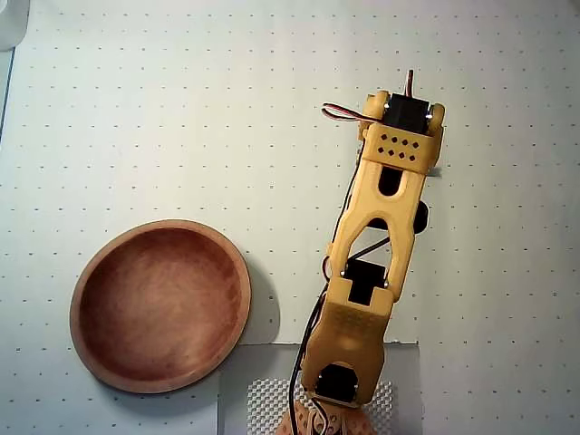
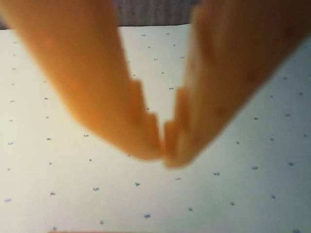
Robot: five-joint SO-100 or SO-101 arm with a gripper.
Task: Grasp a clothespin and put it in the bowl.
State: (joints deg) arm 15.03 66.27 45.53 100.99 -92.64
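Note:
The reddish-brown wooden bowl (image 1: pixel 161 305) sits at the lower left of the overhead view and holds nothing. My arm (image 1: pixel 381 236) stretches away from its base toward the upper right, well clear of the bowl. Its wrist block covers the fingers from above. In the wrist view my gripper (image 2: pixel 164 156) fills the frame, blurred, hanging well above the dotted mat. Its orange fingertips (image 2: pixel 146 141) touch, and a narrow V of mat shows above them. No clothespin shows in either view.
A white mat with a grid of small dots (image 1: pixel 181 109) covers the table. The arm's base (image 1: pixel 331 412) stands on a textured pad at the bottom edge, just right of the bowl. A dark strip (image 2: pixel 155 12) lies beyond the mat's far edge.

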